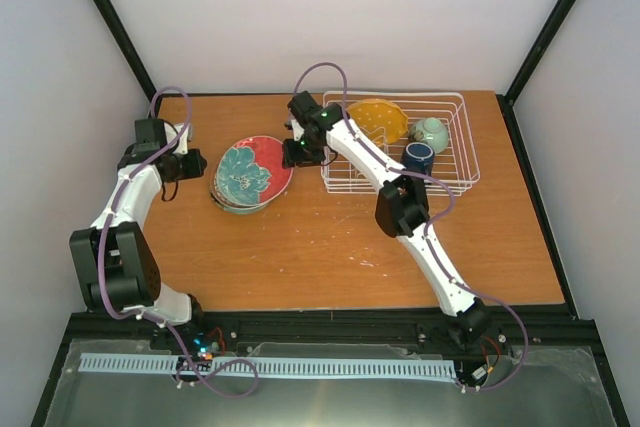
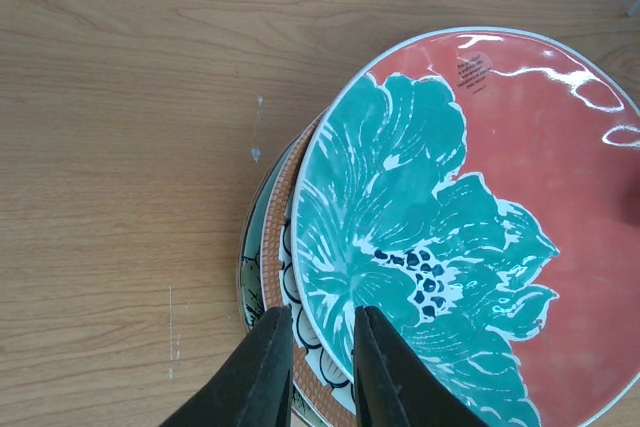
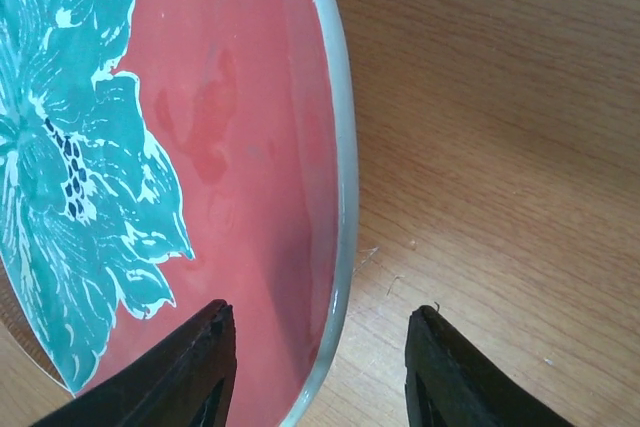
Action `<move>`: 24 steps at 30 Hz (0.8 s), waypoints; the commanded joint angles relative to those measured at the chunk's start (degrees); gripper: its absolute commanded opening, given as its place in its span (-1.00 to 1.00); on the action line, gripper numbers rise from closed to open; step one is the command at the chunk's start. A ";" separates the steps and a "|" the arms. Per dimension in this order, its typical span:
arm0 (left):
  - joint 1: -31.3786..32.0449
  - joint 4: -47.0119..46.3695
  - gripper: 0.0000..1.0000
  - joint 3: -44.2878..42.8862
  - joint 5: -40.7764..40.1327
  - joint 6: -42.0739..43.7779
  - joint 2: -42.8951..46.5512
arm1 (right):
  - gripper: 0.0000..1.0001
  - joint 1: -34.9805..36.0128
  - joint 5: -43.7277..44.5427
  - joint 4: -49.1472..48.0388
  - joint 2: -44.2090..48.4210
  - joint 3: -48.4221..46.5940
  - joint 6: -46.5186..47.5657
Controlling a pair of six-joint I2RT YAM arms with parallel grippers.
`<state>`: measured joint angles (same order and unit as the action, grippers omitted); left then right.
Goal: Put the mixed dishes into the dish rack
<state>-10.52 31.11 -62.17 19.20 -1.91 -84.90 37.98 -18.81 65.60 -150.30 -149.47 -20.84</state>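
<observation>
**Red plate propped on the stack, right arm at its rim**

Wood-grain table point(image 1: 330, 247), white walls on three sides. The rack point(image 1: 460, 172) sits at the back right and holds an orange plate point(image 1: 378, 119), a green bowl point(image 1: 432, 133) and a blue mug point(image 1: 418, 157).

Left of the rack lies a stack. The red plate point(image 1: 255, 169) is on top, a patterned plate point(image 2: 282, 267) is under it, and a bottom dish point(image 2: 247, 282) is mostly hidden.

- Left gripper point(image 2: 322, 322): fingers narrow, with nothing in the slim gap. It hovers to the left of the stack, clear of the plate.
- Right gripper point(image 3: 325, 312): fingers wide. One is over the plate face and the other over bare wood, with the right rim between them and no contact visible.

Judgement: the tilt is there to expose a free edge, since a plate lying flat gives fingers nothing to bite.

Room to move: there is bare table in front of the stack and between it and the rack. The rack's near-left slots look free, while the mug and bowl crowd its right end. The right forearm crosses above the rack's front corner, so clearance there needs watching.
</observation>
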 commanded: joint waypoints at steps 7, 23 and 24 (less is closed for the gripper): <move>0.09 -1.67 -0.63 0.40 -0.54 0.73 1.52 | -0.25 -0.79 -7.97 -0.89 -3.59 1.03 -3.39; 0.10 -1.66 -0.63 0.60 -1.05 0.86 1.97 | -0.36 -0.89 -12.59 -0.26 -4.82 1.10 -2.28; 0.14 -1.66 -0.64 0.64 -1.13 0.86 1.97 | -0.40 -0.89 -13.02 -0.23 -4.95 1.11 -2.30</move>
<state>-10.52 30.52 -61.43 18.39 -1.91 -84.25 36.36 -28.71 64.55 -150.54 -149.47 -23.27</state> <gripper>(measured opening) 0.183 0.323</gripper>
